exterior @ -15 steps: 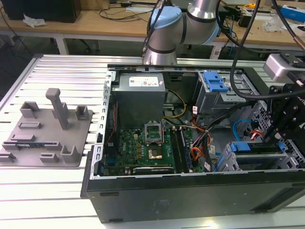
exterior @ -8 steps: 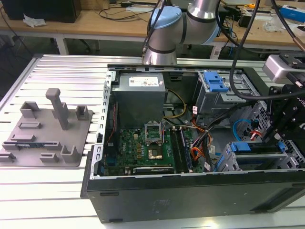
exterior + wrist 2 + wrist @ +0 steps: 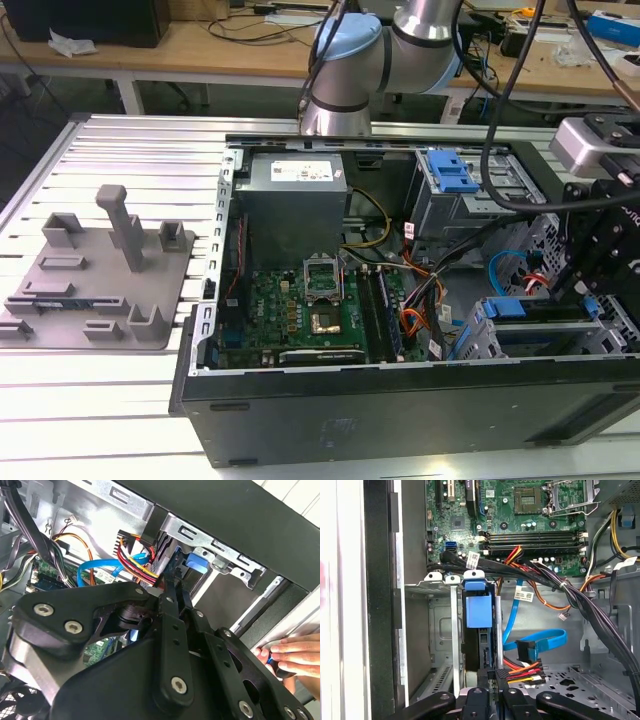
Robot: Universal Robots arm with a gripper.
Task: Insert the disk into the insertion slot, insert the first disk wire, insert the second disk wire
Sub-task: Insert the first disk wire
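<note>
Disk: its bright blue frame [image 3: 477,611] shows with a tab on top, and a dark drive edge shows below it.
Disk position: seated upright in the slot [image 3: 440,635], between the slot's grey metal walls, in the case [image 3: 400,400] corner near the front panel.
Gripper: fingers drawn together [image 3: 491,672], clamped on a black plug [image 3: 502,674] right at the disk's exposed end.
Plug wires: a red, orange and yellow bundle [image 3: 522,670] trails away from the plug.
Blue cable: a flat ribbon [image 3: 540,642] whose connector hangs loose just beside the disk.
Board: a green motherboard [image 3: 520,525] lies beyond the slot.
Hand: a person's fingers [image 3: 295,655] hold a small dark and blue object outside the case.
</note>
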